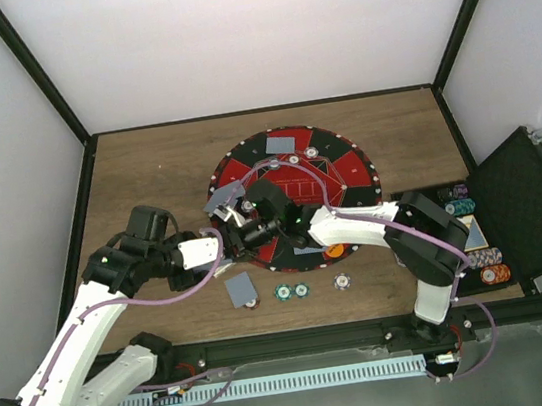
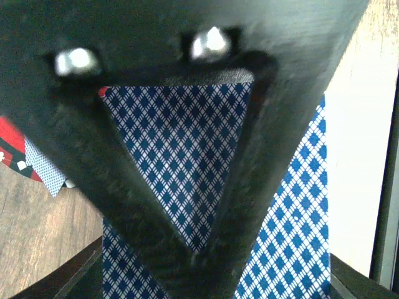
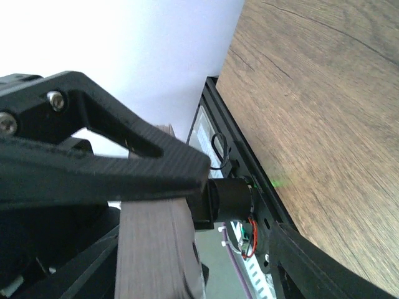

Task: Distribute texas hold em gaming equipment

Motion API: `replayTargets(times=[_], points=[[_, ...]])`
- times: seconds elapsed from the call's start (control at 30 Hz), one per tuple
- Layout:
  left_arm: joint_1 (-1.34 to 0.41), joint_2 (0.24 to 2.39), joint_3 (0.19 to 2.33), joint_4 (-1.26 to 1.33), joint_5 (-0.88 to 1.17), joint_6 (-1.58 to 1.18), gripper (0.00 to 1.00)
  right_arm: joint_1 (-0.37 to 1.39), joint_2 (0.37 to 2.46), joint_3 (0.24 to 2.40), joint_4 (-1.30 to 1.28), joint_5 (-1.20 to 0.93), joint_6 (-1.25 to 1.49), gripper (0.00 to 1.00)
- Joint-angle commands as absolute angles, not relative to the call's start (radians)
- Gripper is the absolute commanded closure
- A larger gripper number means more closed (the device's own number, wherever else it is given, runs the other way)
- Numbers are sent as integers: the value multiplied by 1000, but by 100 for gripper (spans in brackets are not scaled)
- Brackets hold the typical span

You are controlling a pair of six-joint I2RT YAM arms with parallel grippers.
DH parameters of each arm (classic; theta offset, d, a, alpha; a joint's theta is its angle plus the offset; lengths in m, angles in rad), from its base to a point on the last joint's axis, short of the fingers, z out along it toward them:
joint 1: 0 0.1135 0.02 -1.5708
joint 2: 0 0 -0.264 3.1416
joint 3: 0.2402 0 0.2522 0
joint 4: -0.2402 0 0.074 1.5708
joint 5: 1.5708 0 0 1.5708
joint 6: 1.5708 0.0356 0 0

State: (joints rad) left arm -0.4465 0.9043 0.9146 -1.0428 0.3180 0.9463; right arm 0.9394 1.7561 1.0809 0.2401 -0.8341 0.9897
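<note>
My left gripper hovers over the left edge of the round mat, shut across the width of a deck of playing cards with blue diamond backs. Its own fingers flank the deck at the bottom of the left wrist view. My right gripper meets it from the right, and one of its triangular fingers lies over the top card. In the right wrist view the deck's edge stands between my right fingers, with a gap on one side. My right gripper is open.
The red-and-black mat carries a card, a chip and an orange disc. A card, teal chips and a pale chip lie on the wood. The open black case holds chip stacks at the right.
</note>
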Motion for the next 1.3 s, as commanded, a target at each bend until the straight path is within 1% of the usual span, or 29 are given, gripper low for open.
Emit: replayTargets(times=[0.0,0.23,0.63,0.67,0.97,1.1,1.27], points=[[-445,902,949,-1025,343,946,95,949,1802,1152,313,-874,1034,41],[-445,897,945,-1023,336,949,95,935,1800,1111,323,-869,1047,44],[-444,897,948,-1022,335,953,95,842,1683,936,278,-843,1014,51],[-445,898,948,-1022,335,953,95,841,1675,932,277,-841,1013,52],[-444,899,944,-1020,335,951,95,834,1585,940,210,-816,988,80],[-445,897,943,-1020,333,952,95,814,1545,931,152,-807,956,87],[-445,900,940,-1019,334,952,95,787,1500,918,99,-807,923,92]])
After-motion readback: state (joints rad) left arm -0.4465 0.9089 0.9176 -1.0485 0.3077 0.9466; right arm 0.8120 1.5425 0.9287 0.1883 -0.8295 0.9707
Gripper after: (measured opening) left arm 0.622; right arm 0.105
